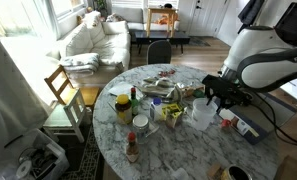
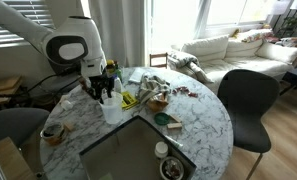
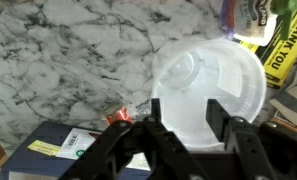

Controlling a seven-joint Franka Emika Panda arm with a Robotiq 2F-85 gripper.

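Both exterior views stand back and look down across the round white marble table [image 1: 188, 150] from different sides, sharing the white sofa [image 1: 93, 40] behind it, while the wrist view peers close past the black gripper [image 3: 188, 118] onto that tabletop.

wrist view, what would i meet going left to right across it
dark blue box → small red wrapper → clear plastic cup → yellow thank-you bag
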